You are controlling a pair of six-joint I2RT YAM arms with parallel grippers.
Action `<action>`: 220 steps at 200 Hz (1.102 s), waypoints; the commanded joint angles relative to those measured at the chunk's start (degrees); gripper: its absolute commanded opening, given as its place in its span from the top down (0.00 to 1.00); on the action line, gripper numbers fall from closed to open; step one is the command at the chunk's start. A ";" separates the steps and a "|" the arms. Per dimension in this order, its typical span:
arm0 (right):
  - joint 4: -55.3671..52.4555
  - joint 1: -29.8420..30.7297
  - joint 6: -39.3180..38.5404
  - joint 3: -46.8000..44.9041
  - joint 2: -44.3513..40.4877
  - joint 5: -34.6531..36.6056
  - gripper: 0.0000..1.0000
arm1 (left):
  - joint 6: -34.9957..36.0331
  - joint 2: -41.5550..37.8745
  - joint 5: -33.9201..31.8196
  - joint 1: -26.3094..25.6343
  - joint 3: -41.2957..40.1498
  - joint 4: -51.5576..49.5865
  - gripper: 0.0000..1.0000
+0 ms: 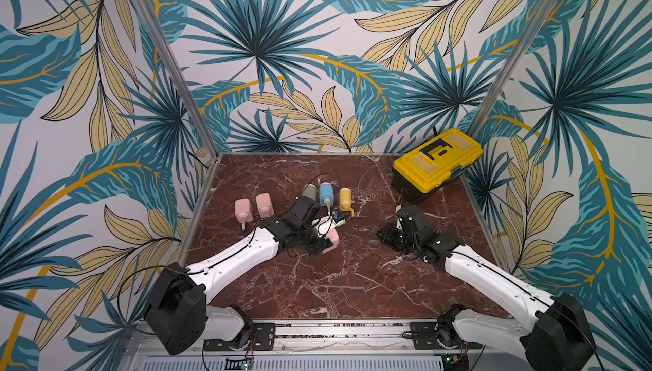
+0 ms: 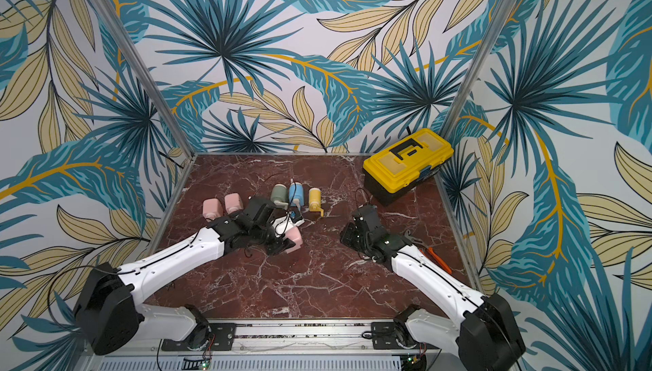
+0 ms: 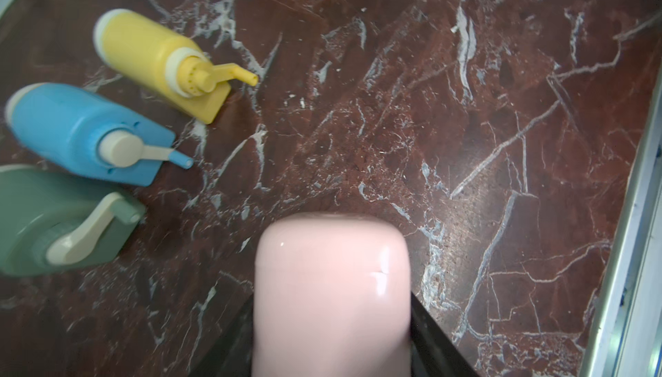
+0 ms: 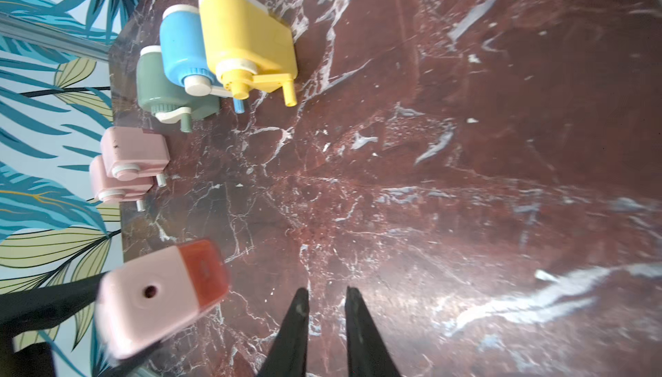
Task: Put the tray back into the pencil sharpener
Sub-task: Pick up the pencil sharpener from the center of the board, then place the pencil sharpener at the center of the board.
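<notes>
The left gripper (image 1: 324,245) pinches the pink pencil sharpener (image 3: 331,285) near the middle of the marble tabletop (image 1: 352,281). Only the right wrist view shows its reddish tray (image 4: 204,271), seated flush in the body. The right gripper (image 4: 327,292) stands slightly parted and empty.

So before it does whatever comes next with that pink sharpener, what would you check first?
1. Left gripper holds the pink plastic pencil sharpener: ok, clamped on both sides.
2. Translucent red tray in the sharpener: ok, it sits in the body. Whether it is pushed fully home: cannot tell.
3. Right gripper free: ok, jaws slightly apart, nothing between them.
4. Room on the dark red marble table to set the sharpener down: ok, bare surface beside it.
5. Sharpener resting on the table or lifted: lifted.
</notes>
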 commanded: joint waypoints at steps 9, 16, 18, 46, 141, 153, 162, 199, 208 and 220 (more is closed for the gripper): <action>-9.32 -0.31 -3.28 0.45 -0.95 5.06 0.78 | -22.42 -6.97 -10.73 0.55 -3.32 0.09 1.00; -9.96 -0.36 -3.51 0.77 -0.82 4.98 0.78 | -27.11 -8.64 -13.69 0.88 -4.06 -0.02 1.00; -10.03 -0.34 -3.52 0.89 -0.72 4.86 0.78 | -28.32 -9.09 -14.01 1.04 -4.29 -0.04 1.00; -10.84 -0.36 -3.61 1.70 -0.02 3.95 0.78 | -46.41 -14.32 -26.50 5.70 -7.46 -0.45 1.00; -12.28 -0.34 -5.15 4.89 2.83 3.66 0.78 | -47.99 9.11 -27.18 17.21 8.33 -2.78 1.00; -12.42 -0.40 -5.42 5.20 3.24 3.72 0.78 | -46.93 12.35 -26.90 18.49 10.87 -2.83 1.00; -12.58 -0.36 -5.67 5.64 3.68 3.80 0.78 | -46.23 14.86 -26.00 19.57 12.76 -2.83 1.00; -13.77 -0.35 -7.30 7.93 5.96 4.17 0.79 | -43.57 23.40 -23.97 21.39 19.52 -3.35 1.00; -13.89 -0.34 -7.63 8.37 6.35 4.27 0.79 | -43.22 25.06 -23.64 21.34 20.83 -3.36 1.00; -13.83 -0.35 -7.82 8.68 6.92 4.27 0.78 | -43.00 27.06 -23.27 21.41 22.24 -3.36 0.97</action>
